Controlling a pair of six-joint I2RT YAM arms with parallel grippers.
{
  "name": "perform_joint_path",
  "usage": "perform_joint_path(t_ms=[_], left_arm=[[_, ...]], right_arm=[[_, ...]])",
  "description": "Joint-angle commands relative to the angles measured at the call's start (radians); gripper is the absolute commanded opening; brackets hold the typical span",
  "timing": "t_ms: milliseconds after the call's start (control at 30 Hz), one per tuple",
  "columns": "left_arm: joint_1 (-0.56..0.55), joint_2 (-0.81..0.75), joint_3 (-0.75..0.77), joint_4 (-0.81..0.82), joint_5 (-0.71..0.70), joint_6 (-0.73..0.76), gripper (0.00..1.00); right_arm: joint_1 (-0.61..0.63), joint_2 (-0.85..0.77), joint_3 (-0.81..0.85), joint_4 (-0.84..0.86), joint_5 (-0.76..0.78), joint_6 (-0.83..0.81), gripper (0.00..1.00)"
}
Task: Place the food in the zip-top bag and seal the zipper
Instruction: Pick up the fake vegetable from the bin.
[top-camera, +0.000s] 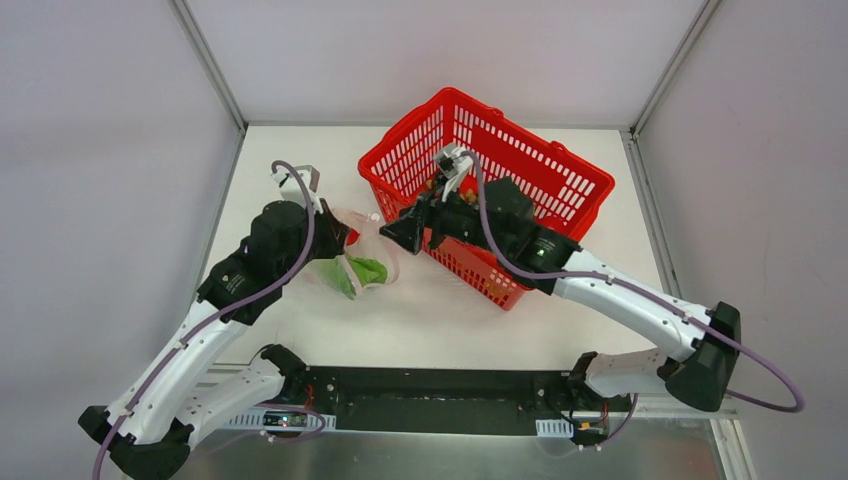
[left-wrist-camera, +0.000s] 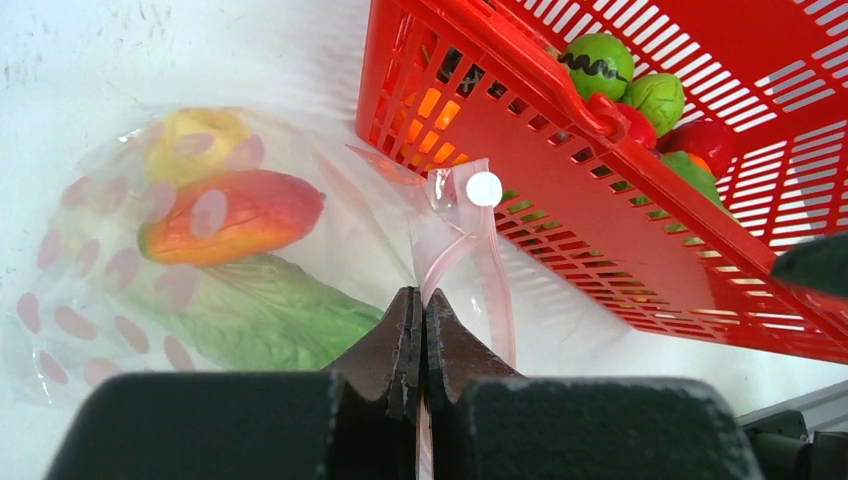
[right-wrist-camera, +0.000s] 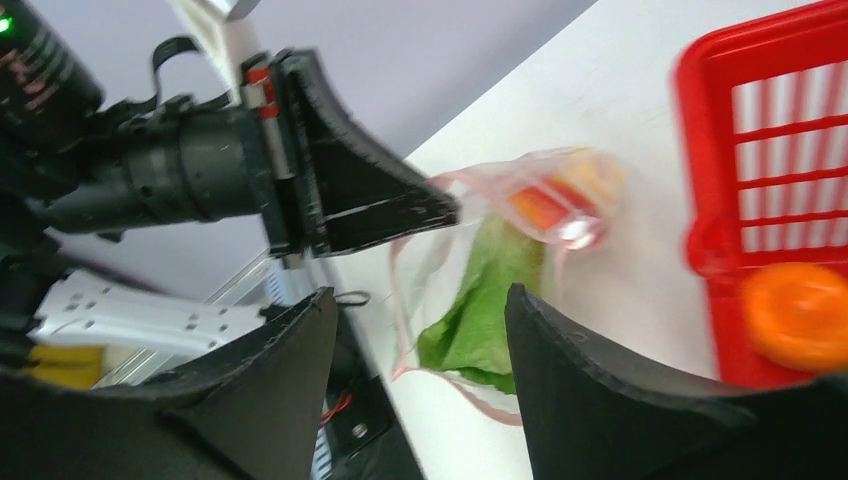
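Two grippers up close. Left gripper (left-wrist-camera: 420, 300) pinched tight on the zipper (left-wrist-camera: 472, 245), lifting the mouth of the zip-top bag (left-wrist-camera: 110, 290); cabbage (left-wrist-camera: 270, 320) inside, on the table (top-camera: 450, 310) beside the red basket (top-camera: 545, 172). Right gripper (right-wrist-camera: 420, 295) gaping, empty, alongside.

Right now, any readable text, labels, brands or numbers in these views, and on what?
None readable.
The white round tab on the zip-top bag is blank.
The red basket bears no lettering.
The small circuit board by the left arm's base is too small to read.
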Motion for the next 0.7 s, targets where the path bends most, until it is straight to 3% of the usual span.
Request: perform_joint_path(t_ms=[0,133,300,500,667], left_arm=[[0.002,-0.026,0.006,0.044,0.022,0.002,0.0],[0.003,-0.027,0.003,0.047,0.036,-0.002,0.0],[0.003,-0.036,-0.01,0.062,0.052,-0.011,0.0],[0.003,-0.027,-0.002,0.075,0.109,0.011,0.0],[0.003,-0.036,-0.004,0.09,0.147,0.013,0.0]], right_arm=[[-0.023,-0.065,-0.023,0.022,0.282,-0.085,0.64],[-0.121,-0.037,0.002,-0.034,0.352,-0.025,0.64],[-0.292,0.057,0.05,-0.107,0.235,0.061,0.68],[-0.405,0.24,0.142,-0.208,0.038,0.107,0.76],[-0.441,0.392,0.256,-0.293,0.038,0.067,0.84]])
